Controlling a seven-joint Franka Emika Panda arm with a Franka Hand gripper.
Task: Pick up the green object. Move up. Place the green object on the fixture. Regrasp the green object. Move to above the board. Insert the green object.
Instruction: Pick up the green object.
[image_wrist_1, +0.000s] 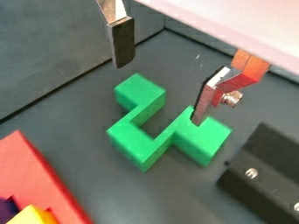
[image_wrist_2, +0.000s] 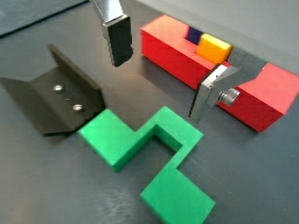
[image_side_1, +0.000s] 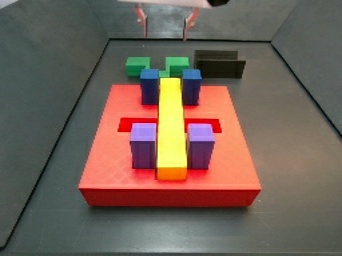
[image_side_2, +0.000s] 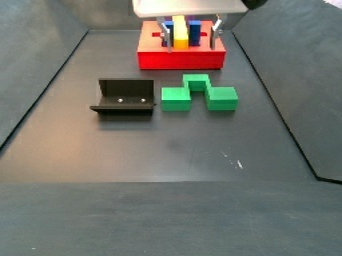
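green object (image_side_2: 198, 94) flat on dark matte floor (image_side_2: 174, 150), gripper (image_wrist_1: 163, 74) apparently just above, jaws wide apart, holding nothing

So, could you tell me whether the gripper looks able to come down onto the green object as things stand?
Probably yes. The gripper hangs open above the green object, nothing lies between them, and the fixture sits apart to one side.

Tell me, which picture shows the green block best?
A wrist view shows the green object whole and close, below the open gripper. The other wrist view also shows it close. One side view shows it small; in the other, the blue blocks hide a small part.
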